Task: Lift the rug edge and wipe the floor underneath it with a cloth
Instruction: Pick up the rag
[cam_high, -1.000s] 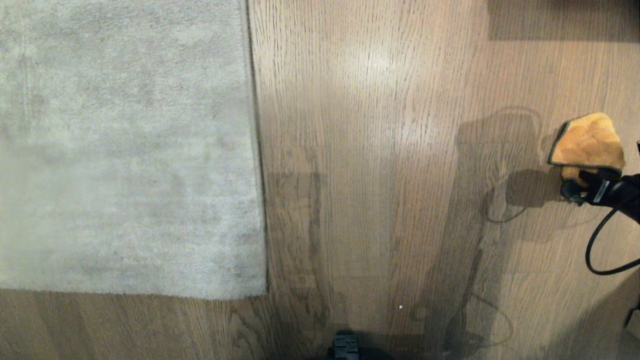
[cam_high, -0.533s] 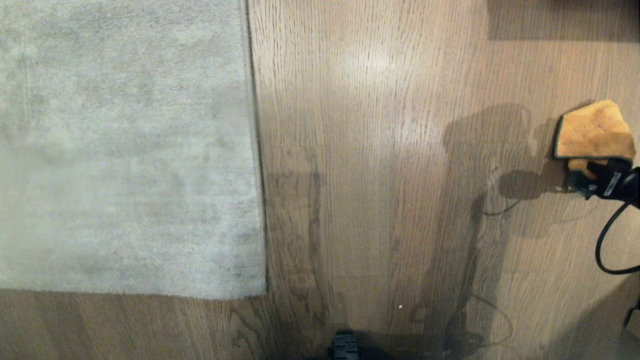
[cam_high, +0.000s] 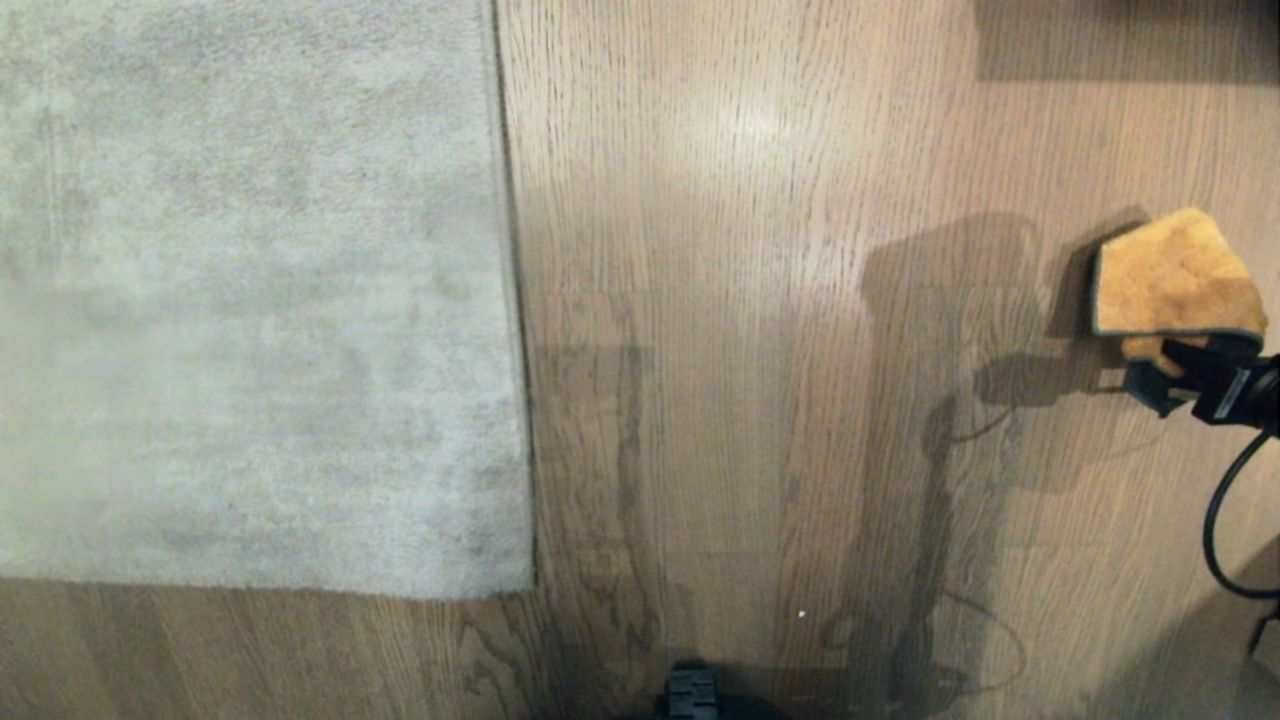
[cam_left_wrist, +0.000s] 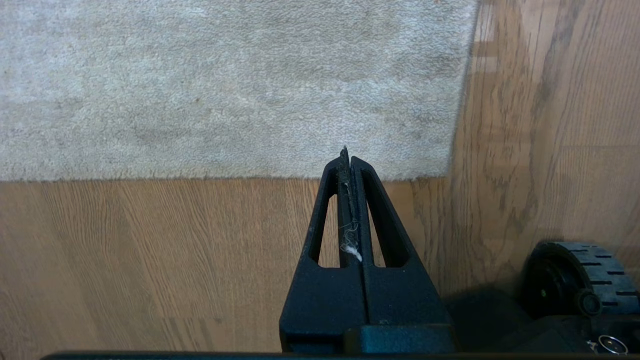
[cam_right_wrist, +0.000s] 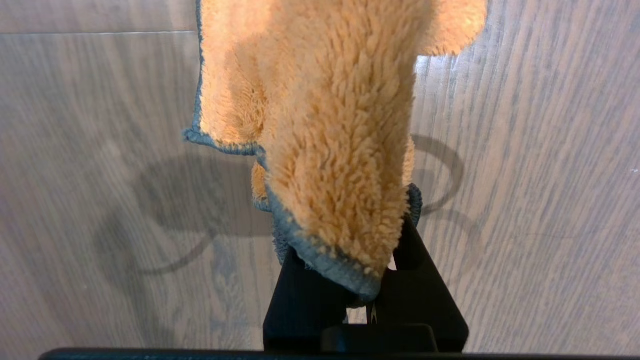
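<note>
Head view: the rug edge (cam_high: 512, 300) runs straight down to a corner near the bottom, lying flat on the floor (cam_high: 750, 400), not lifted yet. The right end effector (cam_high: 1165, 372) sits at the far right w/ the cloth (cam_high: 1170, 275) bunched in it, well apart from the rug; a black cable loops below the arm. The robot's base pokes in at bottom centre. Left wrist view: the left end effector (cam_left_wrist: 348, 165) is fully closed, tips pressed together, nothing held except a bit of lint caught between them; it hangs over the rug's near border by the corner, a base wheel (cam_left_wrist: 575, 277) off to one side. Right wrist view: the right end effector is clamped narrowly on a folded hem of the cloth, dark trim right at the tips, most of the fluffy part dangling free over bare planks, its shadow on the wood. Risks, as I judge them: grip is on a thin edge only, so dragging across the floor could pull the cloth out; the loose flap may fold under & wipe poorly; the left must open before it can pinch the rug, & the thin, flat border may slip out; the dangling cable could snag during the reach across.
</note>
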